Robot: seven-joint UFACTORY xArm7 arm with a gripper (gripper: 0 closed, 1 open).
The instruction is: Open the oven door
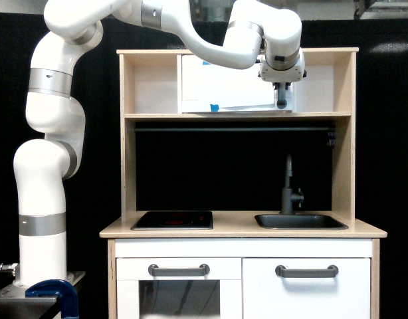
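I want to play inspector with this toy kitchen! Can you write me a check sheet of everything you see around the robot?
Surface: wooden countertop carries a black hob and a dark sink with a faucet.
Job's things: white oven door in the top shelf, grey vertical handle at its edge on the exterior view's right, blue tape near the bottom.
Clutter: nothing seen.
Grippers: gripper is at the handle; open or shut cannot be told.
Cables: nothing seen.
Surroundings: black backdrop; two lower white doors with horizontal grey handles; blue clamp by the arm's base.
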